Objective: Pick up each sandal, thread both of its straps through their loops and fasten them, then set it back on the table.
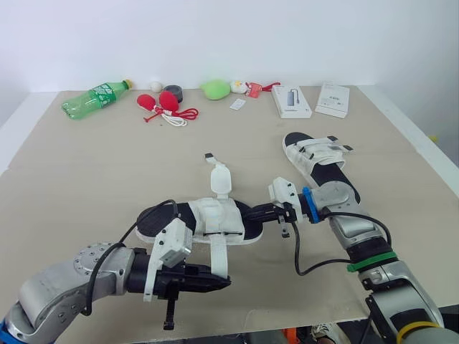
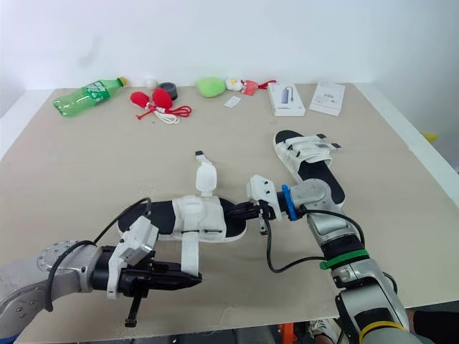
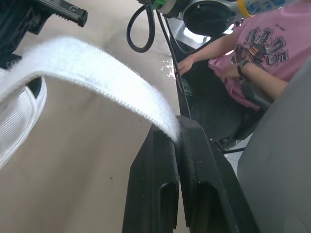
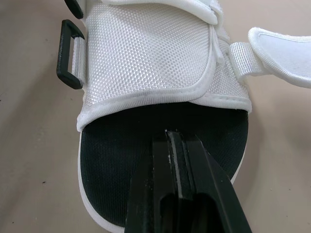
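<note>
**mk_tinker:** Quick q: why is the near sandal (image 1: 208, 218) lying sideways in the middle of the table (image 1: 86, 172) with one arm at each side of it?

**servo_dad:** Looks like a brace-and-pull setup to me. The left gripper (image 3: 177, 131) is clamped on the tip of the lower strap (image 1: 219, 258). In the left wrist view the fuzzy white end sits right between the two black fingers. The strap runs from the white upper toward the table's near edge, drawn out straight, not drooping.

**mk_tinker:** And the right one?

**servo_dad:** The right gripper (image 4: 171, 135) has its fingers closed together with nothing between them, and the tips are over the black footbed at the sandal's open end. My guess is it's pinning the sole so the sandal doesn't slide when the left arm tugs. I can't tell for sure whether it's actually pressing down or just hovering.

**mk_tinker:** So nothing's threaded yet?

**servo_dad:** One strap is, I'd say. The other strap (image 1: 220, 179) sticks out loose on the far side, and its black loop (image 4: 69, 53) on the edge of the upper is empty. The sandal is flat on the table too, not lifted.

**mk_tinker:** The other shoe?

**servo_dad:** The second sandal (image 1: 315, 158) sits flat beyond the right arm, well apart from this one, with its straps lying across the upper. Whether they're properly fastened, I can't make out.
</note>
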You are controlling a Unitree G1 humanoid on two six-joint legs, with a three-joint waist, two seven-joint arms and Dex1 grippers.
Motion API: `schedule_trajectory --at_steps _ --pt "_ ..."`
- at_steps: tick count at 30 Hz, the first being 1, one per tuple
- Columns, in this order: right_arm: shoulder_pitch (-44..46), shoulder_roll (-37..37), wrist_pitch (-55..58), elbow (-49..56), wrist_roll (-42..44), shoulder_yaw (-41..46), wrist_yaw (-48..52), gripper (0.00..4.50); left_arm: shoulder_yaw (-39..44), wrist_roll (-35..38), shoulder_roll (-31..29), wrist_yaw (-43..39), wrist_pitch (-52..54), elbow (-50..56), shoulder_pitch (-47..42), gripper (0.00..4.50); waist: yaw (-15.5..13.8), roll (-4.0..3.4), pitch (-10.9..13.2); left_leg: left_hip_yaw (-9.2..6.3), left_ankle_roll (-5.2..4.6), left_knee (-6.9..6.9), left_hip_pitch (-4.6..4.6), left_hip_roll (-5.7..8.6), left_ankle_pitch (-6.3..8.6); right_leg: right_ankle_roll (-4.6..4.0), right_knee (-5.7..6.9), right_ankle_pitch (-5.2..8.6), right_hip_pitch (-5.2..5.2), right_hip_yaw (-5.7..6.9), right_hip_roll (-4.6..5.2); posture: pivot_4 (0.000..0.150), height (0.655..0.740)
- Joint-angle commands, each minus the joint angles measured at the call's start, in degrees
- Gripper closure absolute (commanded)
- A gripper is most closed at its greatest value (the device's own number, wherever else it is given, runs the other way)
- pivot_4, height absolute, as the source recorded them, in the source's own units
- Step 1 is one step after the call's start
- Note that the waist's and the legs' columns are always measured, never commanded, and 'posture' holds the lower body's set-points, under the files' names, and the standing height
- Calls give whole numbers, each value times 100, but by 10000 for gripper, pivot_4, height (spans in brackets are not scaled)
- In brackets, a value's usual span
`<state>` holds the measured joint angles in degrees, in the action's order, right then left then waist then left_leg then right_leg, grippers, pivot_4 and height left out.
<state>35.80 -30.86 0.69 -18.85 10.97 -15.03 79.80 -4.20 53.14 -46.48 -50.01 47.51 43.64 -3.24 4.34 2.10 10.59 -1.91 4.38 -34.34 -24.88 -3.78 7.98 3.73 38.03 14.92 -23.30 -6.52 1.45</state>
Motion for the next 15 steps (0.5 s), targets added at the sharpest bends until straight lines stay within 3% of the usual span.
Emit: schedule_trajectory --at_steps 1,9,15 --pt "-38 -59 20 -115 -169 -76 17 45000 144 287 -70 -35 -25 329 -40 44211 0 0 0 0 0 0 0 0 0 0 0 0 0 0 0 1500 7400" --pt "13 -44 -34 -208 -193 -97 29 45000 268 660 -8 119 -69 398 -272 44211 -1 0 0 0 0 -2 0 0 0 0 0 0 1 0 0 1500 7400" --pt "63 -25 -90 -302 -199 -110 52 45000 267 501 -182 33 -152 411 -219 44211 0 0 0 0 0 -1 0 0 0 0 0 0 1 0 -1 1500 7400"
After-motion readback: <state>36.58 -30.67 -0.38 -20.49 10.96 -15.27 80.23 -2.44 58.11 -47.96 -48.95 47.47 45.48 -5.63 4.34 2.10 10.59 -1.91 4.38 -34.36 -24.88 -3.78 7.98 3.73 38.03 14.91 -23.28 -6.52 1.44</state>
